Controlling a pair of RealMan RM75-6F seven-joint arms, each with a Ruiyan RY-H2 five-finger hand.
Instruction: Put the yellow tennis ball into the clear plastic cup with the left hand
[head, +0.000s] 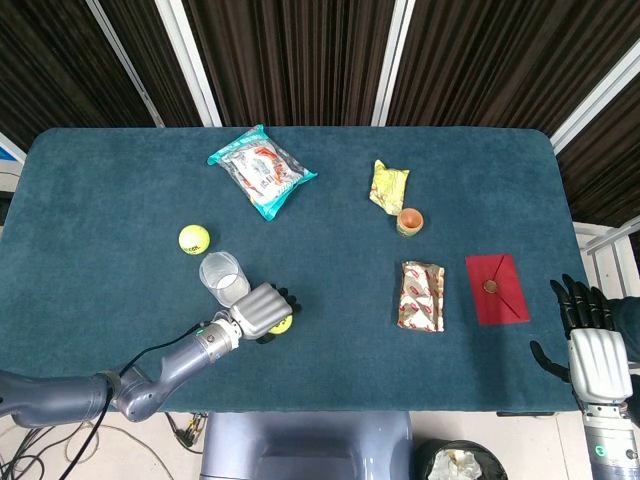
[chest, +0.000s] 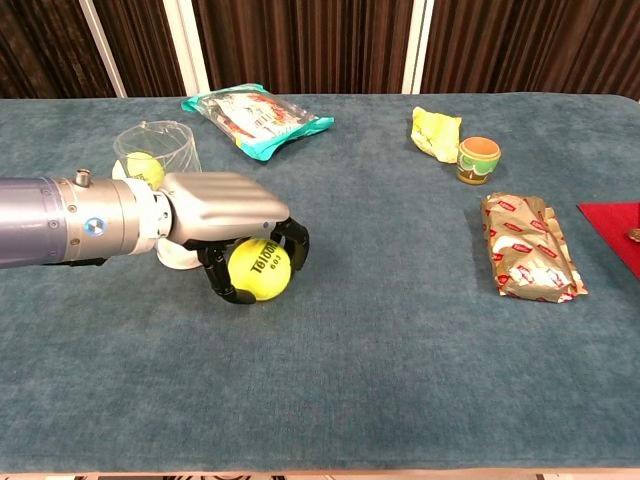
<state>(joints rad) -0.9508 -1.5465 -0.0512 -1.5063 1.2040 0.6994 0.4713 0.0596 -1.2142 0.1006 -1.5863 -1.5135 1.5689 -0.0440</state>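
Dark slatted panels back a desk (head: 450, 350) covered in teal cloth. My left hand (chest: 225, 215) lies palm-down on the near-left part of the desk, its fingers (chest: 292, 243) curled around the yellow tennis ball (chest: 258, 269), grasping it at desk level. Just behind this hand stands the clear plastic cup (chest: 160, 150), upright; a second yellow ball (head: 194, 239) lies on the cloth just beyond it. My right hand (head: 594, 345) hangs off the near-right edge of the desk, fingers apart and holding nothing. Farther back lie a teal snack bag (head: 261, 169), a crumpled yellow packet (head: 389, 186) beside a small orange cup (head: 410, 221), a foil-wrapped packet (head: 421, 296), and a red envelope (head: 497, 289) carrying a small round object.
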